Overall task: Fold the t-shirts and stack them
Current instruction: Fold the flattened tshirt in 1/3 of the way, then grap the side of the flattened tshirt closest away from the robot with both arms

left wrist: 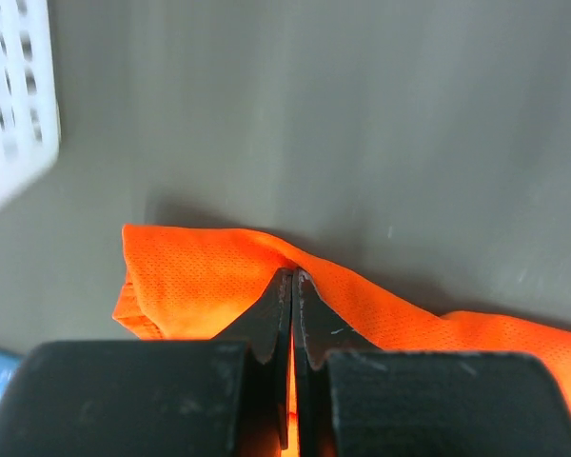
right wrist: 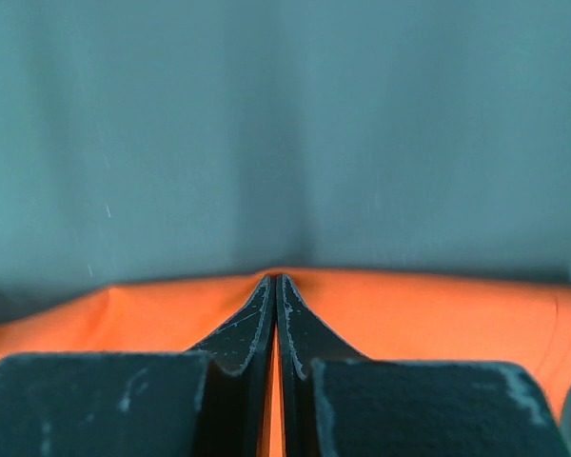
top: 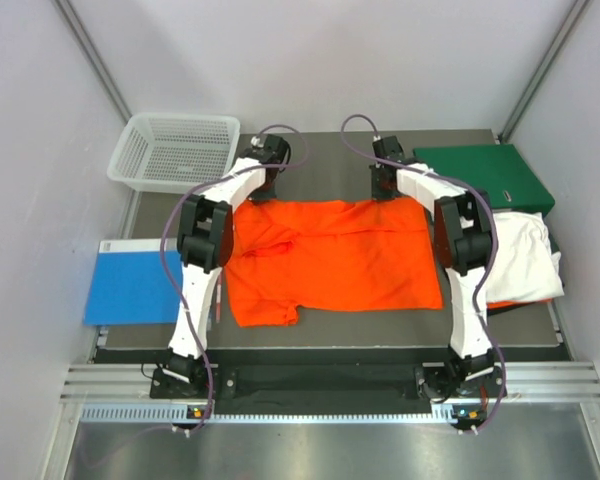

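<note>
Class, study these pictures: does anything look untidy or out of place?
The orange shirt lies rumpled, not flat: its left side is creased and one sleeve juts out at the near edge. The white shirt sits loosely folded on a stack at the table's right edge.

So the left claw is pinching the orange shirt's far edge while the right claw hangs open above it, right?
Not quite. The right gripper is also shut on the orange t-shirt, as the right wrist view shows. The left gripper does pinch its far edge.
</note>
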